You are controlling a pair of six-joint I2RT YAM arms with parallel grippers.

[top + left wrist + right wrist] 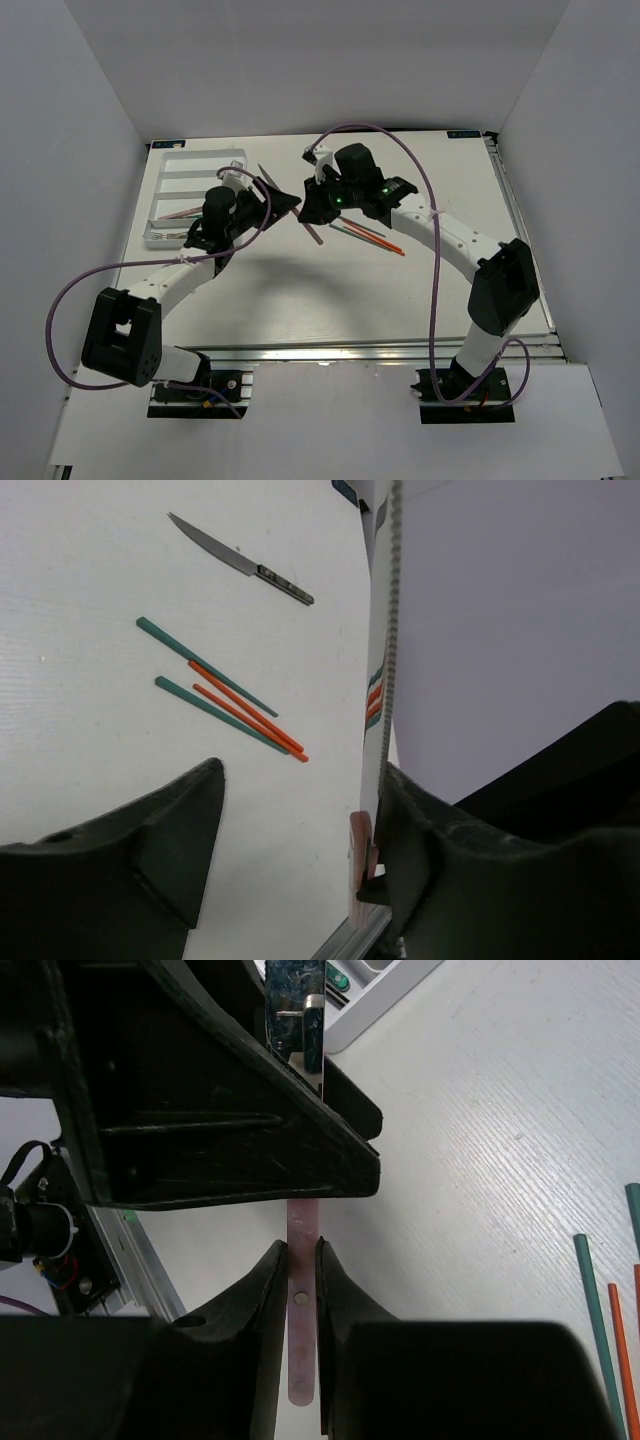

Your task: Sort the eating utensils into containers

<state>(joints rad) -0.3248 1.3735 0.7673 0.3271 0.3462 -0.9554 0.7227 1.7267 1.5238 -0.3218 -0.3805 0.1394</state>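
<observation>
A pink-handled knife (313, 233) hangs between my two grippers above the table. My right gripper (302, 1250) is shut on its pink handle (302, 1320). My left gripper (300, 780) is open. The serrated blade (378, 680) lies against its right finger (420, 820), and its left finger stands well apart. In the top view the left gripper (283, 200) and right gripper (312, 208) meet tip to tip. The white cutlery tray (165, 165) lies at the far left with a few utensils in its near slots. Red and green chopsticks (370, 235) lie right of the grippers.
A dark-handled knife (240, 560) lies on the table beyond the chopsticks (230, 695). The chopstick ends also show in the right wrist view (595, 1310). A corner of the tray (380, 1000) shows behind the left gripper. White walls surround the table.
</observation>
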